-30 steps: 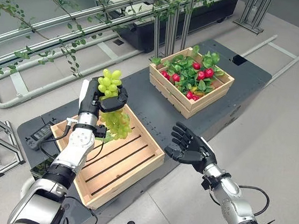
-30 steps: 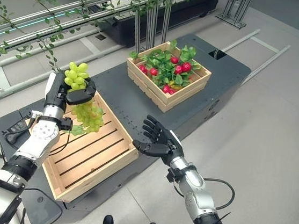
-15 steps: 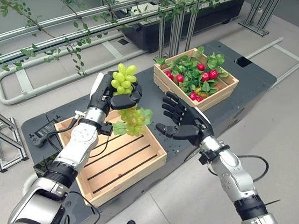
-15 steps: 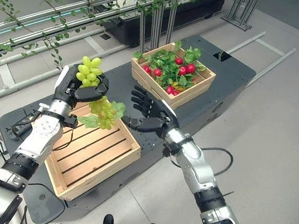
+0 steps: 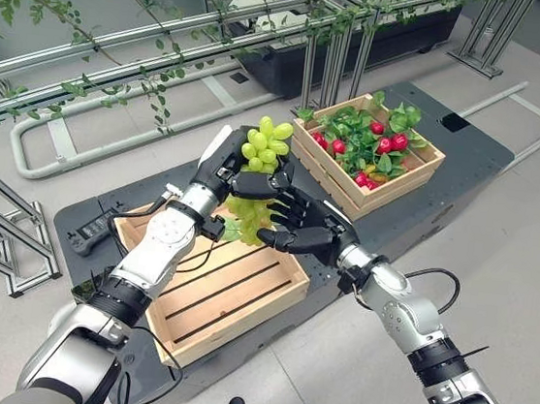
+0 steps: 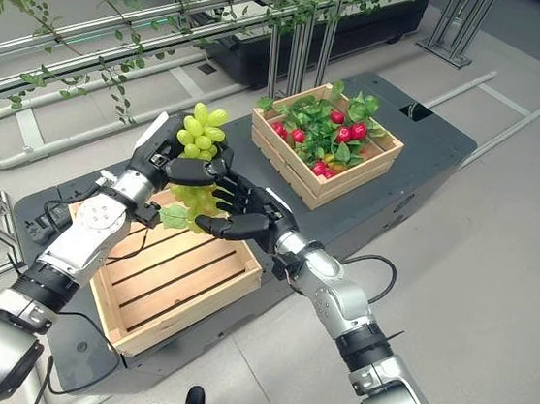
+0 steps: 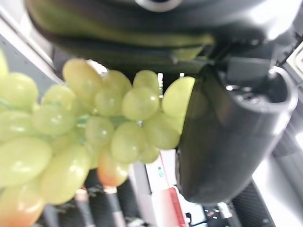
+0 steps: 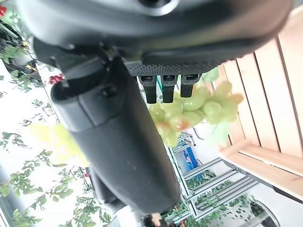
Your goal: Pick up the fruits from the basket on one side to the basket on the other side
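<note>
While the left hand [image 5: 223,169] grips a bunch of green grapes [image 5: 262,149], the right hand [image 5: 298,227] waits just under it.

Left-hand fingers and thumb curl round the top of the bunch, held in the air above the far edge of the empty wooden crate [image 5: 239,301]; its lower grapes hang against the spread, straight fingers of the right hand. At the far right corner of the dark platform [image 5: 416,204] stands a 2nd crate [image 5: 412,174], holding red fruits [image 5: 390,142] among green leaves.
</note>
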